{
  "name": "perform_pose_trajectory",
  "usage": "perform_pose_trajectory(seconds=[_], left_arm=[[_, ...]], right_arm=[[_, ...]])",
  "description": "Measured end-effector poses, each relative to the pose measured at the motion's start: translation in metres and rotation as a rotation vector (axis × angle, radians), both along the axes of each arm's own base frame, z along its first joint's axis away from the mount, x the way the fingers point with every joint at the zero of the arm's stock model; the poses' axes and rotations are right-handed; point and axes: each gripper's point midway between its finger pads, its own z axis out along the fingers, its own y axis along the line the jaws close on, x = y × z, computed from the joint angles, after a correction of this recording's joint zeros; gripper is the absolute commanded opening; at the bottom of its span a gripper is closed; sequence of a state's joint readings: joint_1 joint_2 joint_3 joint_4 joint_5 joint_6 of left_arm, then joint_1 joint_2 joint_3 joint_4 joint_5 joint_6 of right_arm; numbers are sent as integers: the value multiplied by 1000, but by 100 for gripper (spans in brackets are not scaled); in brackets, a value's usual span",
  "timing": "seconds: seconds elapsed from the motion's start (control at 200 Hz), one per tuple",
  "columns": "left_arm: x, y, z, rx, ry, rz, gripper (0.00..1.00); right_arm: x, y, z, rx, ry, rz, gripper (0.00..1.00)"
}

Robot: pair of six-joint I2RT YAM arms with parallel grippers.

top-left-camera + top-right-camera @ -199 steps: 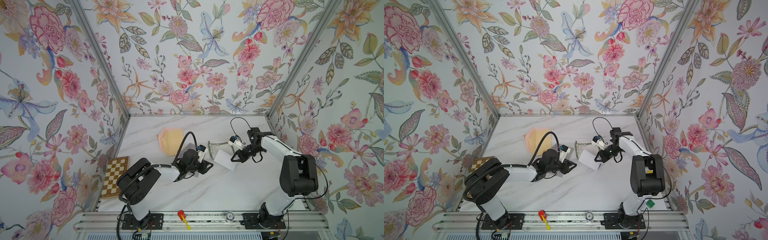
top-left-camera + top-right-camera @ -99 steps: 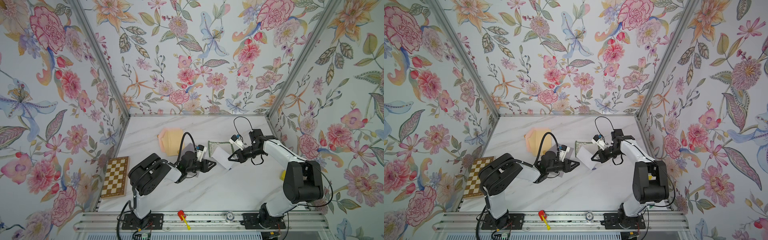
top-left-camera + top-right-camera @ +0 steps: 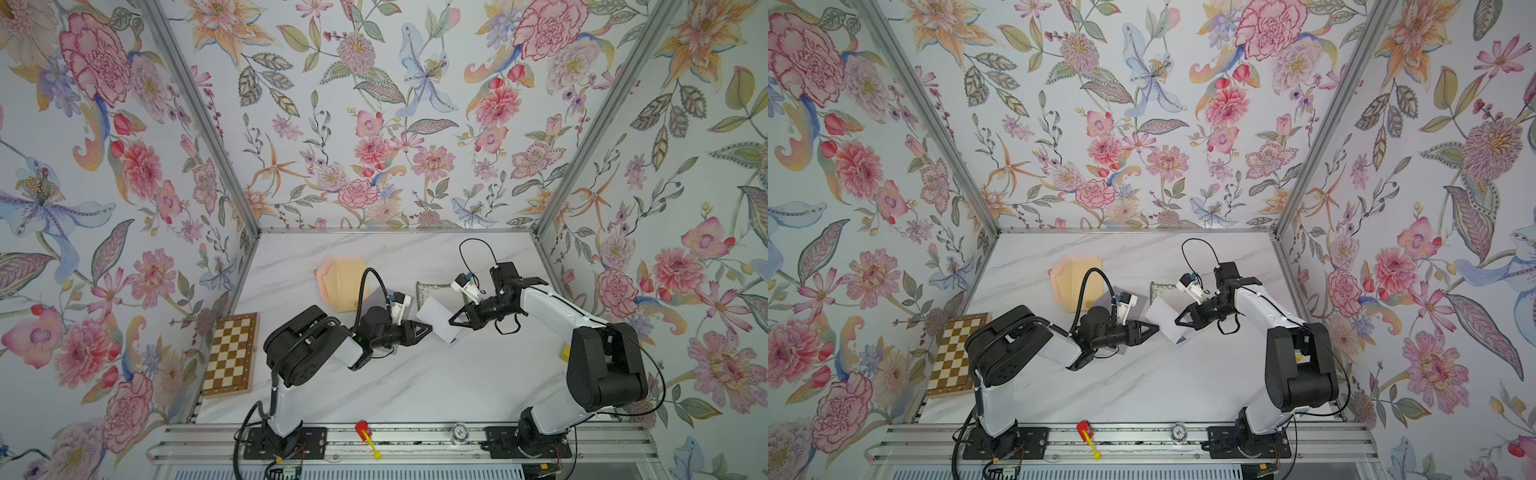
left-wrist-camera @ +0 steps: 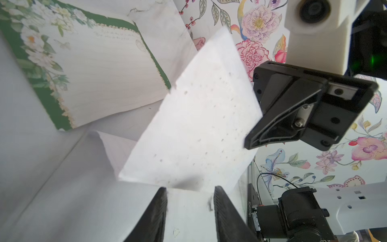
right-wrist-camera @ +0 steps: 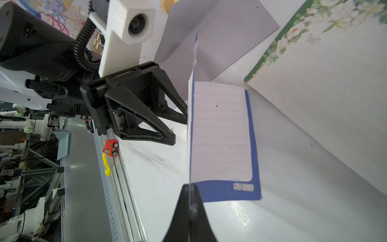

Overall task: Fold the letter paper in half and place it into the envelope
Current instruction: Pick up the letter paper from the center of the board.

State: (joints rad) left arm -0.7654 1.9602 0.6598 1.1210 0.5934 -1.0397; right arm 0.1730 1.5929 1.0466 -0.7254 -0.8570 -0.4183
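Wood in light and dark squares comes first: a chessboard (image 3: 230,355) lies flat at the left edge of the glossy marble table (image 3: 415,386). Next we see a peach envelope (image 3: 343,286), matte and flat, then a red toy truck (image 3: 365,430) on the front rail. The left gripper (image 3: 428,329) holds nothing; its ribbed black fingers (image 4: 159,211) are narrowly parted just short of the letter paper (image 3: 437,316). That thin lined sheet with a blue border is bent: one half lies on the marble and the other stands up, just in front of a green-bordered floral sheet (image 3: 428,286). The right gripper (image 5: 189,187) pinches the upright half's edge. We cannot read the small label (image 5: 243,187) on the border.
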Motion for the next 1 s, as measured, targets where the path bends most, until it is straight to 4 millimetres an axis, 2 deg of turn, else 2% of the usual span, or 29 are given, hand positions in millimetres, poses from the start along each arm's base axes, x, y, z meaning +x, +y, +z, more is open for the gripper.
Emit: perform_pose_trajectory(seconds=[0.16,0.52,0.806,1.001], left_arm=[[1,5,-7,-6,26,27,45],[6,10,1,-54,9,74,47],[5,17,-27,-12,48,100,47],[5,18,-28,-13,48,104,48]], right_arm=[[-1,4,-1,2,0,6,0],[-11,12,-12,8,30,8,0],[-14,18,-18,23,40,4,0],[-13,19,-21,29,47,-3,0]])
